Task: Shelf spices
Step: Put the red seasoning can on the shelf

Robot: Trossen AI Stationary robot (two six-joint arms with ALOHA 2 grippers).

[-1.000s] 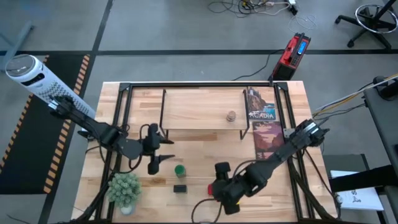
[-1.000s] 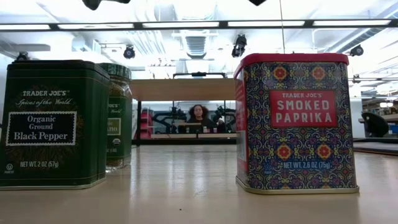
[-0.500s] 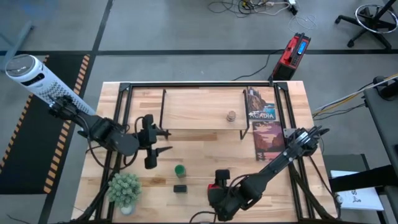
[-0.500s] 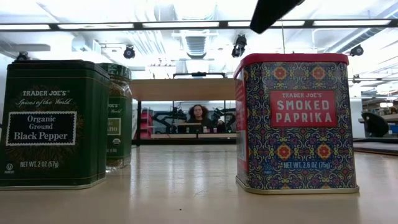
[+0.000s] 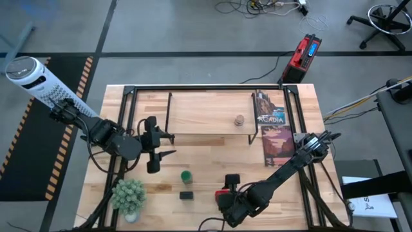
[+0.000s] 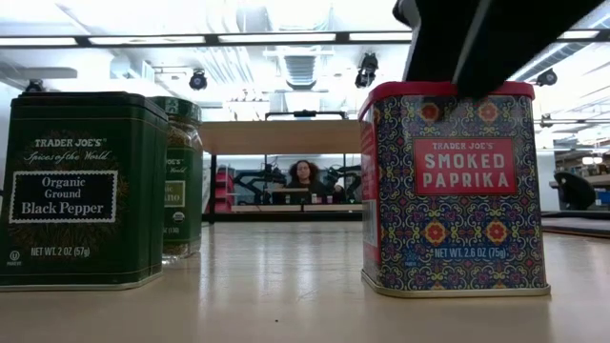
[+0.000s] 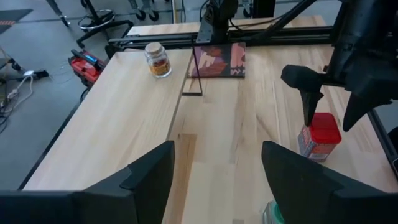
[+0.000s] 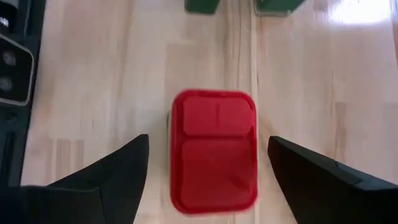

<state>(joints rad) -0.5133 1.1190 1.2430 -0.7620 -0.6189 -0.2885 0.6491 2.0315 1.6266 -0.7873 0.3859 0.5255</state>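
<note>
The red square tin (image 8: 213,149) stands on the table near its near edge (image 5: 222,193). My right gripper (image 8: 208,142) hangs over it, open, pointing down, with one finger on each side of the lid and a gap to both. In the low view its fingers (image 6: 477,57) reach down to lid height. The green-capped jar (image 5: 186,176) and the dark square tin (image 5: 187,194) stand to the left of the red tin. The round tan jar (image 5: 239,120) stands on the light-wood shelf (image 5: 206,113). My left gripper (image 5: 154,154) hovers open in front of the shelf's left part.
A leafy potted plant (image 5: 129,195) stands at the near left corner. Two books (image 5: 271,129) lie right of the shelf. The black metal frame (image 5: 193,89) surrounds the table. Bare wood lies between the shelf and the tins.
My right gripper has come down from above onto the level of the red tin's lid, its open fingers now showing close together over the top of the lid in the low view. My left gripper has drawn back a little toward the table's left and far side. No spice has moved.
</note>
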